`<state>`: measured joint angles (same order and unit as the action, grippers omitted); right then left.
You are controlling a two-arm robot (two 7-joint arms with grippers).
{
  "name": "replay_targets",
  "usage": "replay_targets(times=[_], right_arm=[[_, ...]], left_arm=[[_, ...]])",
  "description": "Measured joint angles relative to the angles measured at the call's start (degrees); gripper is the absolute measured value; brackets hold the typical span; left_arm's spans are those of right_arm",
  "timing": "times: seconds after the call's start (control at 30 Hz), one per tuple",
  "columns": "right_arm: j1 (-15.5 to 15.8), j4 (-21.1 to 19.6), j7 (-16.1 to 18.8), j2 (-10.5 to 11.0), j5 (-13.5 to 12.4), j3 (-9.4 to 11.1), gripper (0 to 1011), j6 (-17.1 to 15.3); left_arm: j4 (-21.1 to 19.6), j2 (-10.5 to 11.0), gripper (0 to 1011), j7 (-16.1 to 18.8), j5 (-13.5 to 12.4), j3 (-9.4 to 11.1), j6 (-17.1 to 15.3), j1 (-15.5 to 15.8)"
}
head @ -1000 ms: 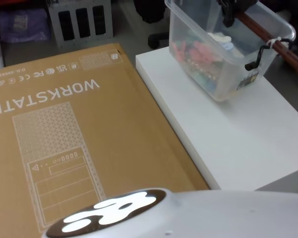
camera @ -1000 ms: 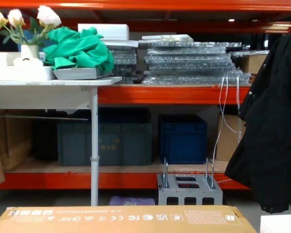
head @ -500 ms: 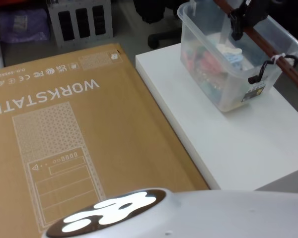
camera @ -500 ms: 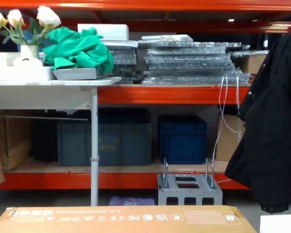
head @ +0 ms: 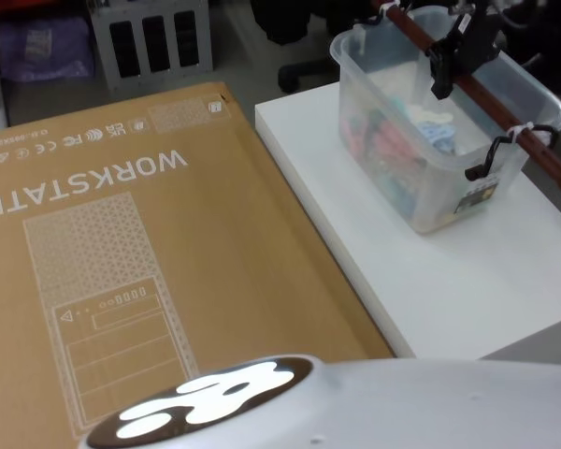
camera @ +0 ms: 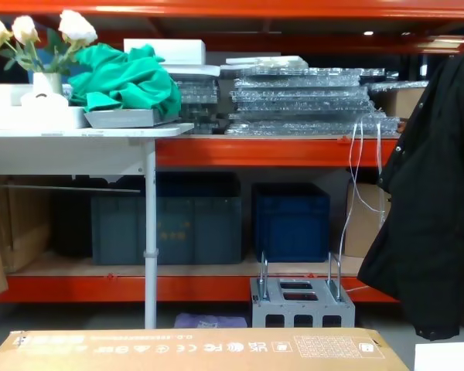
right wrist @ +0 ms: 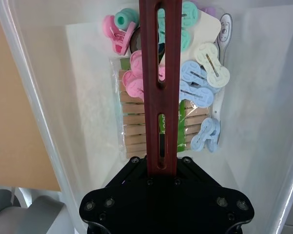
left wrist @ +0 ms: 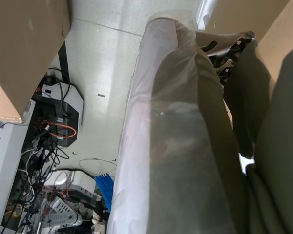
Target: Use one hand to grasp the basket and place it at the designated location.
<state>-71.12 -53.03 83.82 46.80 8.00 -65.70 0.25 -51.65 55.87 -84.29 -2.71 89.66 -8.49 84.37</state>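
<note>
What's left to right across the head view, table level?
Cardboard box → white table → basket, with the right tool on the reddish-brown handle bar that spans its top.

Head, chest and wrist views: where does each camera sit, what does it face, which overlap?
Head: high, looking down at the translucent milky-white plastic basket on the white table; right gripper and grey body shell show.
Chest: low, facing forward at orange shelving.
Left wrist: faces floor cables past a plastic-wrapped grey part.
Right wrist: looks into the basket; right gripper clamps its dark red bar.
Head and chest share the brown cardboard box; head and right wrist, the basket.
</note>
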Motion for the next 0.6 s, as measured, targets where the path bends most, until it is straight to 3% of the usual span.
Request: replay_targets(times=[0.6], right_arm=[[0.97,2.27,1.22,-1.66,0.74,1.11,0,1.0]], left_arm=[[0.0,0.0,0,0.0,0.0,0.0,0.0,0.0]])
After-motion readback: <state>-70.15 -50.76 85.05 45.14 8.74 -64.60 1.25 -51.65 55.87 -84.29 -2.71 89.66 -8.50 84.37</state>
